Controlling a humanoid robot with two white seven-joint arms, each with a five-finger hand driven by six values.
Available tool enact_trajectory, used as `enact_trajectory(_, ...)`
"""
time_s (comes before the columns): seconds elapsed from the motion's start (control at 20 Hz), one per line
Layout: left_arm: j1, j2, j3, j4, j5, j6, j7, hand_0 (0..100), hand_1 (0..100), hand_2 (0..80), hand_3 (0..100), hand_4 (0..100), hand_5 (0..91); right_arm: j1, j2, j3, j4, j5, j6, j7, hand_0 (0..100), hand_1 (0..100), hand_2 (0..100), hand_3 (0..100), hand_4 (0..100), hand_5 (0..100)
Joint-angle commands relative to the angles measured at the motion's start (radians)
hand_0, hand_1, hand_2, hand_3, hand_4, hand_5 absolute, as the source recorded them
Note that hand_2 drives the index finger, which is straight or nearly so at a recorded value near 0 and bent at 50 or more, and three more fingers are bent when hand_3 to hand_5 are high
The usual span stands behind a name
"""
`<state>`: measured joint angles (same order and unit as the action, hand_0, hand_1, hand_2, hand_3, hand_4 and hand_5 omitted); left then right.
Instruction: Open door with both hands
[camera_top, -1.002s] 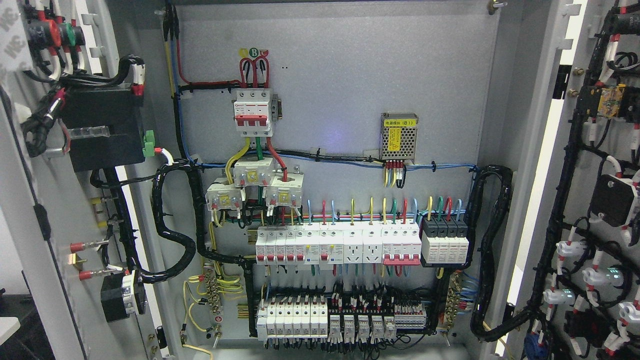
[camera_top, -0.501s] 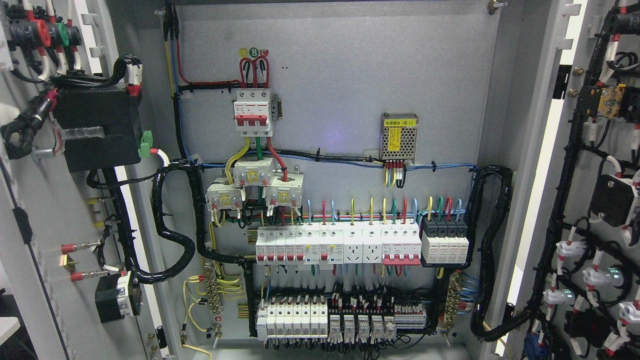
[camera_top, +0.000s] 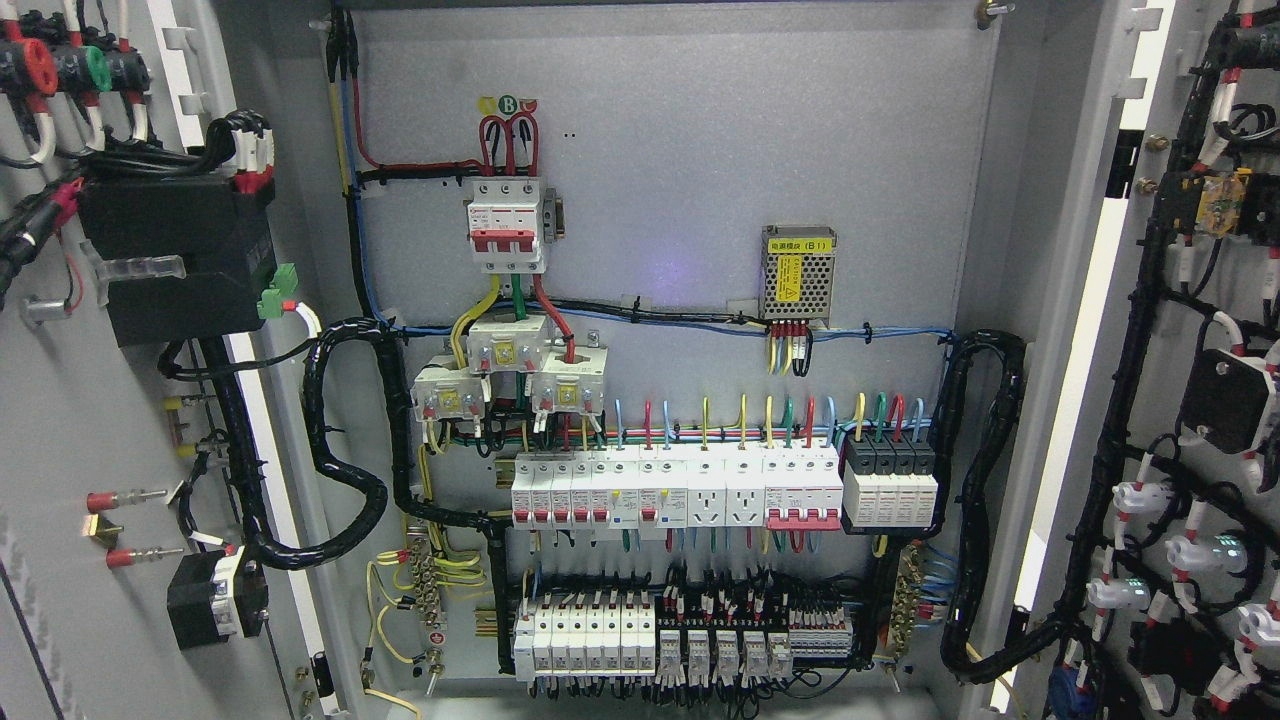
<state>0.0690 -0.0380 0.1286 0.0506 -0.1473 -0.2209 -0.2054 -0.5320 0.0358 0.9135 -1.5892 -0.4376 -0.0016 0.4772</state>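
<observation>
An electrical cabinet stands wide open before me. Its left door (camera_top: 70, 420) swings out at the picture's left, showing its grey inner face with a black box (camera_top: 175, 255), red and green button backs and wired studs. The right door (camera_top: 1150, 330) stands open at the picture's right, its inside carrying black cable looms and white lamp backs. Neither of my hands nor arms shows in the head view.
The grey back panel (camera_top: 700, 170) holds a red-handled main breaker (camera_top: 506, 225), a small mesh power supply (camera_top: 797, 272), rows of white breakers (camera_top: 680, 488) and relays (camera_top: 640, 635). Thick black cable looms (camera_top: 345, 470) run from each door to the panel.
The left door has swung further outward to the left; its black box, studs and lower socket shifted left and its outer edge has left the picture. The right door stays still.
</observation>
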Motion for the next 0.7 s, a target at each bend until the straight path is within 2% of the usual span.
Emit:
enact_trajectory(0.0, 0.000, 0.000, 0.000, 0.002, 0.000, 0.000, 0.000, 0, 0, 0.0, 0, 4, 0.0, -0.005, 0.019, 0.011, 0.024, 0.000, 0.000, 0.000, 0, 0, 0, 0, 0, 0)
enact_trajectory(0.4, 0.000, 0.000, -0.001, 0.000, 0.000, 0.000, 0.000, 0, 0, 0.0, 0, 4, 0.0, 0.001, 0.007, -0.010, 0.069, 0.022, -0.015, 0.000, 0, 0, 0, 0, 0, 0)
enact_trajectory(0.65, 0.000, 0.001, -0.001, 0.000, 0.000, 0.000, 0.000, 0, 0, 0.0, 0, 4, 0.0, 0.001, 0.003, -0.090, 0.072, 0.022, -0.017, -0.009, 0, 0, 0, 0, 0, 0)
